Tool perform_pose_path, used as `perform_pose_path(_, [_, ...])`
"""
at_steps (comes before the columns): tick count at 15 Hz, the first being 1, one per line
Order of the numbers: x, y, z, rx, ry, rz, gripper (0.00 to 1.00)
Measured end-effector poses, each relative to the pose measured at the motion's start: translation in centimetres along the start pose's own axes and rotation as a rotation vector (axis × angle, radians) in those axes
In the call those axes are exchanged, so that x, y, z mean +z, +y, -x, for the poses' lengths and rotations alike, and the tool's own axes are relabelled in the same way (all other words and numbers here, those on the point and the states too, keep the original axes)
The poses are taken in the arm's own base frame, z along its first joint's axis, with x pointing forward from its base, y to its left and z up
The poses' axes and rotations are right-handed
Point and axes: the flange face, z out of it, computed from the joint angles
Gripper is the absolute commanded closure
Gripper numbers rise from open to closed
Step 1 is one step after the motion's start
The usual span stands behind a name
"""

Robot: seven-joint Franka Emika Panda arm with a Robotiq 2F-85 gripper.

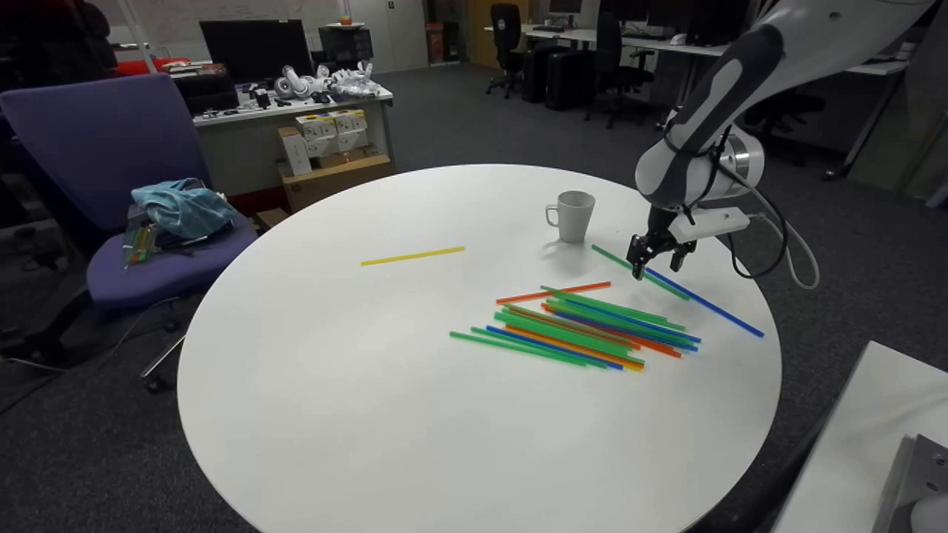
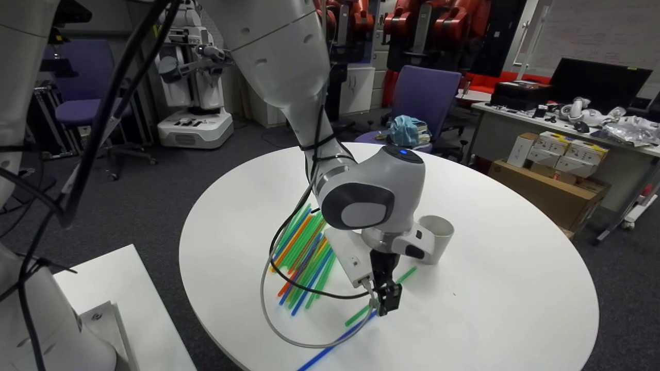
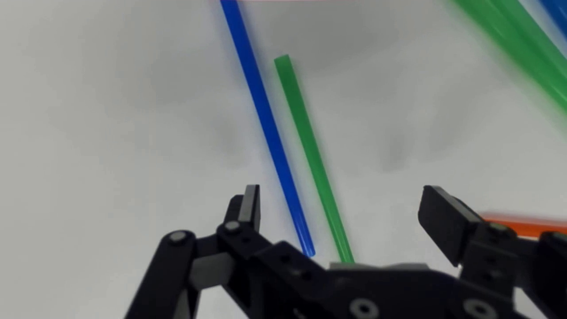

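Observation:
My gripper (image 3: 341, 188) stands open above the table, with nothing held between its fingers. In the wrist view a blue straw (image 3: 265, 115) and a green straw (image 3: 304, 128) run side by side, a narrow gap between them, into the space between the jaws. The green straw's near end is hidden by the gripper body. Both exterior views show the gripper (image 1: 659, 265) low over these straws, the blue one (image 1: 703, 303) reaching toward the table edge. A white mug (image 1: 576, 216) stands upright close by, beyond one end of the green straw.
A pile of green, blue, orange and red straws (image 1: 555, 332) lies beside the gripper on the round white table (image 1: 333, 392). One red straw (image 1: 555, 292) rests at the pile's edge; a yellow straw (image 1: 412, 256) lies apart. A purple chair (image 1: 111, 133) stands by the table.

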Motion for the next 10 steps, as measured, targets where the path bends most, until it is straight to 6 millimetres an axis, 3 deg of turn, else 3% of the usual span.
perform_pose_path(3, [0.2,-0.6,0.2,-0.028,-0.005,-0.009,0.42])
perform_pose_path(4, [0.2,-0.8,0.2,-0.036,-0.006,-0.012,0.14])
perform_pose_path(8, [0.3,-1.2,0.2,-0.058,-0.007,-0.018,0.01])
perform_pose_path(10, [0.3,-1.3,0.2,-0.071,-0.007,-0.016,0.0])
